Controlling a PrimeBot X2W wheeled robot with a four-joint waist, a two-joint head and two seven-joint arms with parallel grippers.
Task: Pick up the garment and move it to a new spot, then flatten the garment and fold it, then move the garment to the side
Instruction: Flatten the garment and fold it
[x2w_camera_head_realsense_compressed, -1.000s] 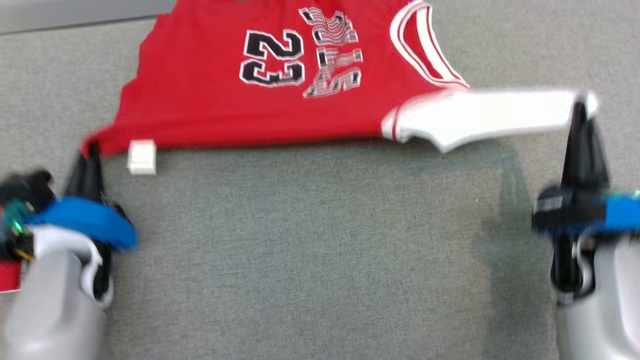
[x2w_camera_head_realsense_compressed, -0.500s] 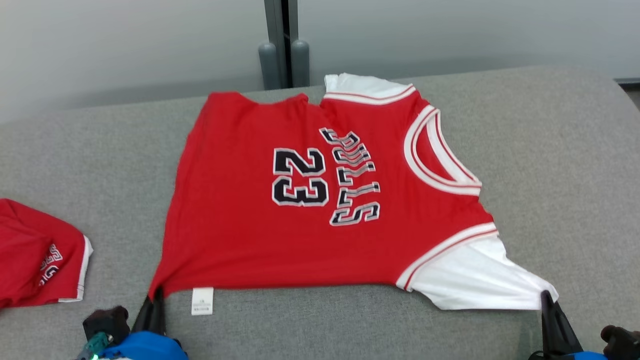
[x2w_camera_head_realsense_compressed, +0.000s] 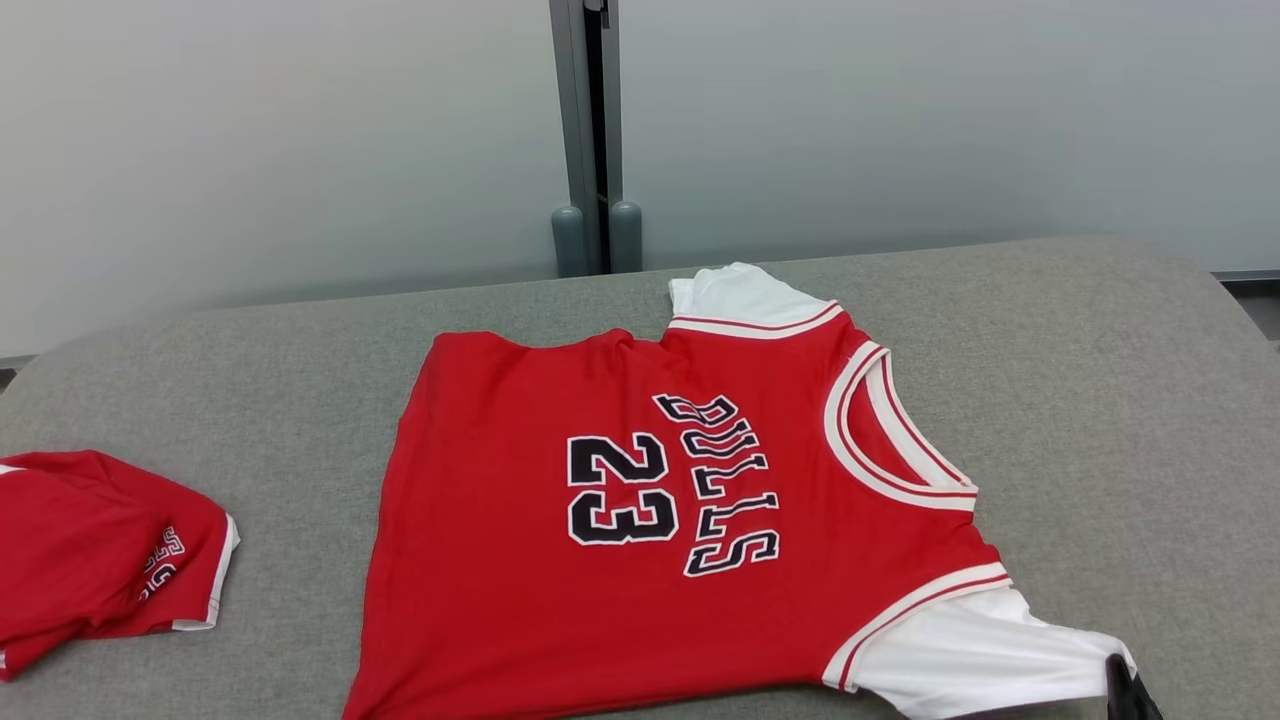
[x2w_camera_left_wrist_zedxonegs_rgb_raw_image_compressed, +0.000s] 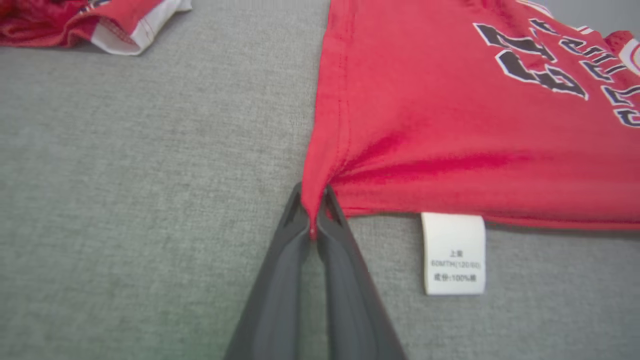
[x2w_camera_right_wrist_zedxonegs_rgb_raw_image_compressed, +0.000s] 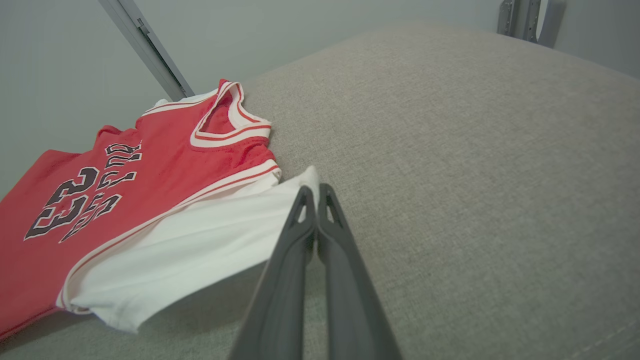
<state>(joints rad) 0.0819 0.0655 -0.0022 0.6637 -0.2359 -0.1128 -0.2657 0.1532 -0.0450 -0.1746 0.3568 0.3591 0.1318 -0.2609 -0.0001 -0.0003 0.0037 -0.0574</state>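
The garment (x2w_camera_head_realsense_compressed: 640, 520) is a red jersey with "23", black lettering and white sleeves, spread flat on the grey padded table (x2w_camera_head_realsense_compressed: 1100, 400), neck to the right. In the left wrist view my left gripper (x2w_camera_left_wrist_zedxonegs_rgb_raw_image_compressed: 313, 200) is shut on the jersey's (x2w_camera_left_wrist_zedxonegs_rgb_raw_image_compressed: 450, 125) red hem corner, low on the table. A white care label (x2w_camera_left_wrist_zedxonegs_rgb_raw_image_compressed: 453, 252) lies beside that corner. My right gripper (x2w_camera_right_wrist_zedxonegs_rgb_raw_image_compressed: 314, 192) is shut on the tip of the white sleeve (x2w_camera_right_wrist_zedxonegs_rgb_raw_image_compressed: 200, 250), which is pulled taut. In the head view the right gripper (x2w_camera_head_realsense_compressed: 1130, 690) shows at the sleeve tip.
A second red garment (x2w_camera_head_realsense_compressed: 100, 550) lies bunched at the table's left side, also in the left wrist view as a red heap (x2w_camera_left_wrist_zedxonegs_rgb_raw_image_compressed: 90, 20). A pale wall with a grey post (x2w_camera_head_realsense_compressed: 590, 130) stands behind the table's far edge. Bare grey table extends right of the jersey.
The head view has tilted upward, bringing the wall and far edge into the picture and sliding the arms toward the bottom edge. Both grippers still hold the jersey's near corners.
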